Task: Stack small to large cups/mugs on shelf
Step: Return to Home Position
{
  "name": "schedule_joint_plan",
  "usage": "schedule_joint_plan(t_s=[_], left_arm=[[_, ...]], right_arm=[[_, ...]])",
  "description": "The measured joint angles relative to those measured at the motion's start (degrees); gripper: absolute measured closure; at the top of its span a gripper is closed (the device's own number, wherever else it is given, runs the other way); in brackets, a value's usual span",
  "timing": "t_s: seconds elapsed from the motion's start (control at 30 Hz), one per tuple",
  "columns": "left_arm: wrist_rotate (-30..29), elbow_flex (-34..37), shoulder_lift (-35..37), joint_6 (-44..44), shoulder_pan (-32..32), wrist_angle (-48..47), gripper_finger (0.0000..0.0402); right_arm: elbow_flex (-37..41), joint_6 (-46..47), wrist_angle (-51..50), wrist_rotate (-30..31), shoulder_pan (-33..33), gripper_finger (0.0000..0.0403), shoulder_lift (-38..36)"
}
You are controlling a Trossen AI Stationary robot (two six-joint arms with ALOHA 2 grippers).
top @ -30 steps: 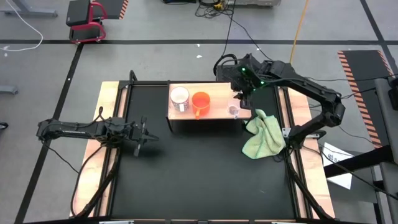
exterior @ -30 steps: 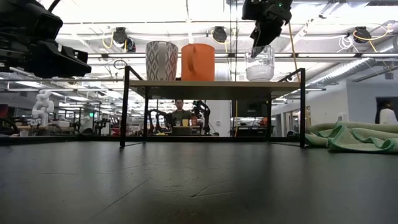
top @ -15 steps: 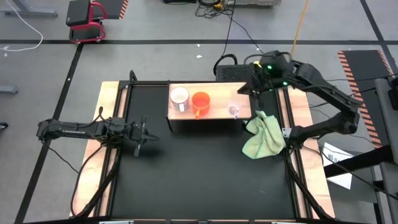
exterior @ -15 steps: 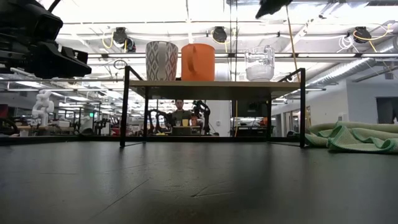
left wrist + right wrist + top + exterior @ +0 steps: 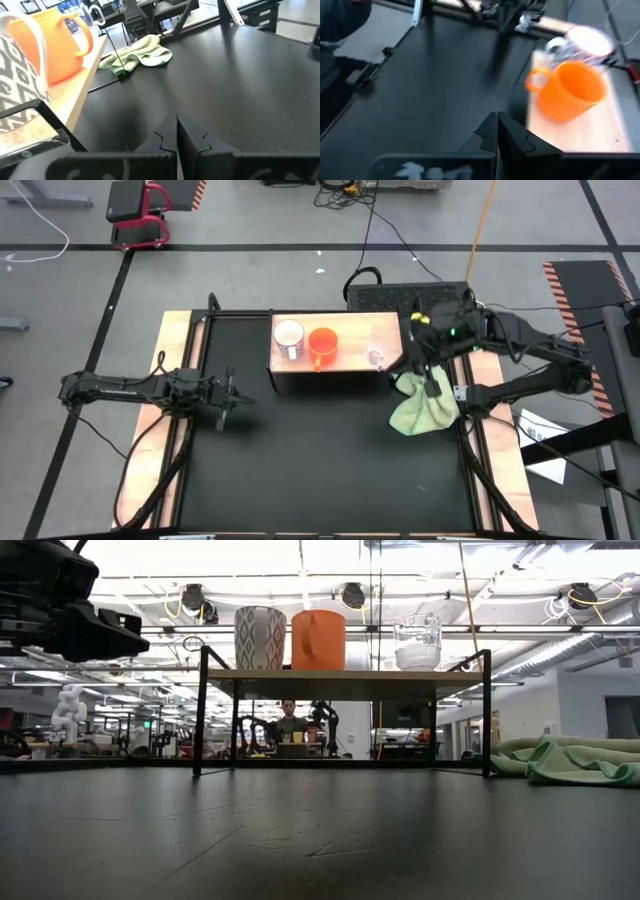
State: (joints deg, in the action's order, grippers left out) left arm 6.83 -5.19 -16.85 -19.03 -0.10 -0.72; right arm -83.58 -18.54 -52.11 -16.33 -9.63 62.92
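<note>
The light-wood shelf (image 5: 350, 330) stands at the far middle of the table. On it, from left to right, stand the white patterned mug (image 5: 289, 337), the orange mug (image 5: 322, 346) and the clear glass cup (image 5: 376, 357), each on its base; the low view shows them in a row: the white mug (image 5: 260, 637), the orange mug (image 5: 318, 639) and the glass cup (image 5: 417, 641). My right gripper (image 5: 425, 370) is shut and empty, in the air just right of the shelf, over the cloth's edge. My left gripper (image 5: 232, 397) is shut and empty over the table's left part.
A yellow-green cloth (image 5: 424, 402) lies crumpled on the table right of the shelf, and it also shows in the low view (image 5: 570, 760). The black table top (image 5: 320, 460) stretches bare in front of the shelf. Pale wooden strips run along both table sides.
My right gripper has risen away from the glass cup and swung toward the table's right and near side, turning as it went, to a place over the cloth. The glass cup stays upright on the shelf.
</note>
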Motion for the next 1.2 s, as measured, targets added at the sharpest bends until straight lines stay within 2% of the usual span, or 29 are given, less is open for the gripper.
schedule_joint_plan(t_s=[0.23,0.57,1.03,1.2], left_arm=[[-0.9,0.0,0.0,0.2,0.0,0.2,0.04],[-0.9,0.0,0.0,1.7,0.0,1.4,0.04],[-0.9,0.0,0.0,3.1,0.0,3.9,0.0401],[-0.9,0.0,0.0,2.4,0.0,4.5,0.0401]], right_arm=[[11.3,5.8,6.1,1.3,7.9,0.0403,-8.1],[33.9,15.9,28.3,1.2,13.8,0.0403,-23.0],[52.3,18.4,38.9,1.2,20.3,0.0403,-30.4],[58.6,21.7,47.9,1.2,20.3,0.0403,-34.7]])
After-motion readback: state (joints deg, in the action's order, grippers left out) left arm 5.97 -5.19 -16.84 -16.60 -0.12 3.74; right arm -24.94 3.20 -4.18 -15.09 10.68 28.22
